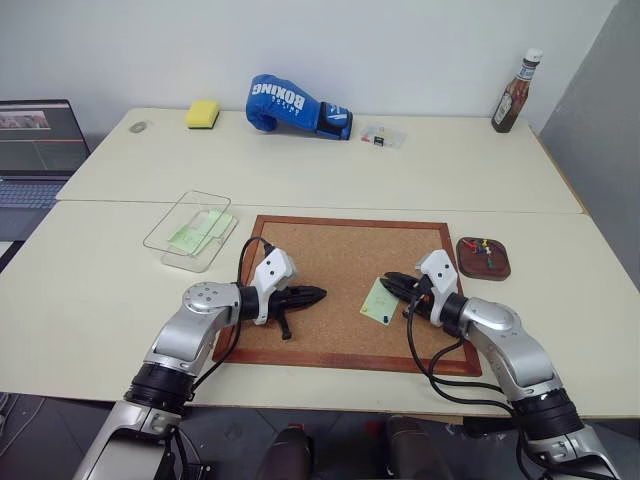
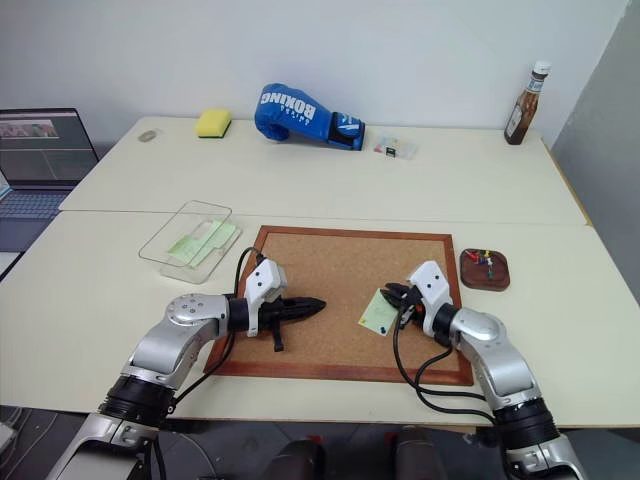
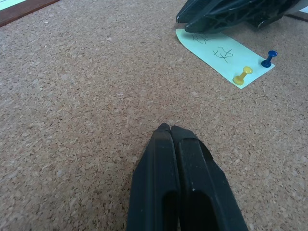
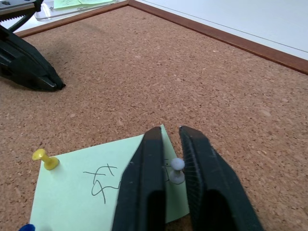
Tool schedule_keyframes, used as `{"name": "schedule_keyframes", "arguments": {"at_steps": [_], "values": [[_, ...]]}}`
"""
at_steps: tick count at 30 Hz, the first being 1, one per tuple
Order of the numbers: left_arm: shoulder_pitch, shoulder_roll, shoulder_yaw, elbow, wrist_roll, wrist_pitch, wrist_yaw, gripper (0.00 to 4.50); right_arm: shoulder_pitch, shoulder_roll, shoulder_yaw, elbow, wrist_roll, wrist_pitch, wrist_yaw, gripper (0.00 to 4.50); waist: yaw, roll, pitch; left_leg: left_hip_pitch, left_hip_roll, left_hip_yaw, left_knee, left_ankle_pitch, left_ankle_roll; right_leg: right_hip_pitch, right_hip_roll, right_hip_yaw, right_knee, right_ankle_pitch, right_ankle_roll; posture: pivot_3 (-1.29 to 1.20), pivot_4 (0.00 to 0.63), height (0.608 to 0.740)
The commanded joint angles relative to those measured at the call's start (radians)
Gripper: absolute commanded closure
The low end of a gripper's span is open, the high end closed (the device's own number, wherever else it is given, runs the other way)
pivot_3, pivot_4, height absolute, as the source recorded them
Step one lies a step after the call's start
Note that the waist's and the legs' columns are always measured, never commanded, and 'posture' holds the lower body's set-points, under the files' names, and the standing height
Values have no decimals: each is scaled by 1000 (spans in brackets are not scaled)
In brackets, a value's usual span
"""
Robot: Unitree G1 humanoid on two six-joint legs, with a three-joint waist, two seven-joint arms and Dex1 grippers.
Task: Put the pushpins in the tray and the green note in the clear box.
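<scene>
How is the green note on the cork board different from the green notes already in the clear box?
The green note lies on the cork board, pinned by a yellow pushpin, a blue pushpin and a white pushpin; the notes in the clear box show no pins. The right gripper is closing on the white pushpin, while nothing touches the boxed notes. Both are pale green paper.

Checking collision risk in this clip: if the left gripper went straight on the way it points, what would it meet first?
Probably the right gripper, closing over the green note; bare cork board lies before the left gripper.
</scene>
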Motion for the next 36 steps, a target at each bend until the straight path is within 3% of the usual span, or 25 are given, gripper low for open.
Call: {"name": "schedule_keyframes", "arguments": {"at_steps": [1,25,30,36], "values": [[17,-3,-19,1,27,14,4,4500,-12,6,-18,-18,-12,-29,-7,4491,0,0,0,0,0,0,0,0,0,0,0,0,0,0,0,0,150,740],[20,19,-63,53,98,71,41,4500,12,-2,-92,-259,55,126,-55,4491,0,4,-6,2,0,0,0,1,1,1,0,0,1,-1,5,0,150,740],[34,22,-64,33,94,78,40,4500,-19,2,-214,-243,103,192,-128,4491,-1,5,-7,2,0,0,0,1,1,1,0,0,1,-1,5,0,150,740],[44,25,-68,26,95,76,40,4500,-96,-72,-344,-55,-6,180,-297,4491,0,6,-7,2,0,1,0,1,1,1,0,0,0,-1,5,0,150,740]]}}
